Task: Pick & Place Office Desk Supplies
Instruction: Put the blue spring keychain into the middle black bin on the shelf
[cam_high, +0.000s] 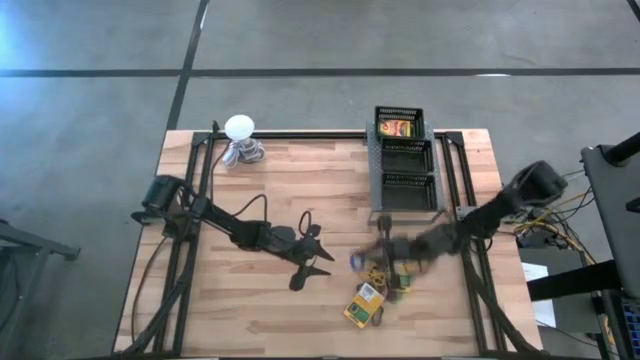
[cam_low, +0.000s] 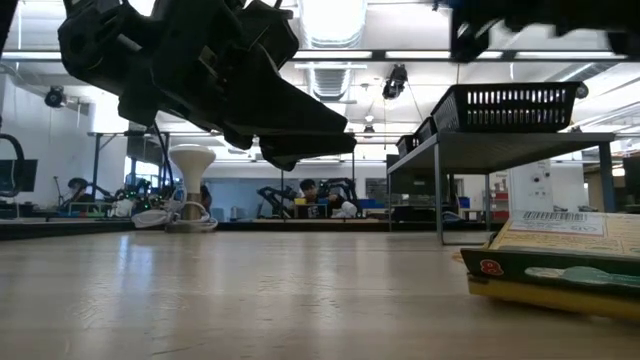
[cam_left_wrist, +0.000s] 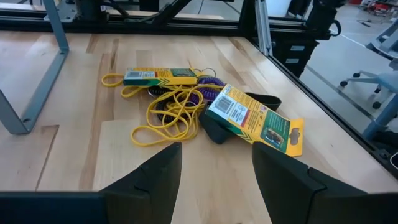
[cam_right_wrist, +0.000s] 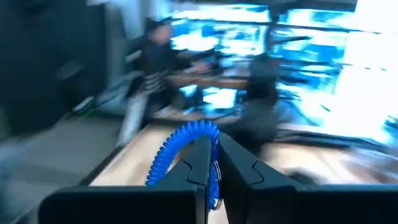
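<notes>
The office desk supplies lie in a pile (cam_high: 375, 293) near the table's front right. It holds two yellow-and-green boxes (cam_left_wrist: 163, 76) (cam_left_wrist: 252, 118), yellow rubber bands (cam_left_wrist: 166, 115) and a purple coiled ring (cam_left_wrist: 208, 88). My left gripper (cam_left_wrist: 217, 152) hovers open left of the pile, pointing at it, with nothing between its fingers. My right gripper (cam_right_wrist: 214, 163), blurred above the pile (cam_high: 378, 255), is shut on a blue coiled ring (cam_right_wrist: 177, 149). My right gripper pinches the blue coiled ring between its two shut fingers (cam_right_wrist: 239, 168). The ring's arc (cam_right_wrist: 186, 134) stands out past the fingertips and to one side. The fingers point about level, and the ring is lifted clear of the table.
A black mesh rack (cam_high: 403, 165) stands at the far right, with a yellow-and-red box (cam_high: 396, 128) in its far tray. A white ball-topped object (cam_high: 240, 128) sits at the far left. Bare wood lies between the arms and along the near edge (cam_low: 250, 300).
</notes>
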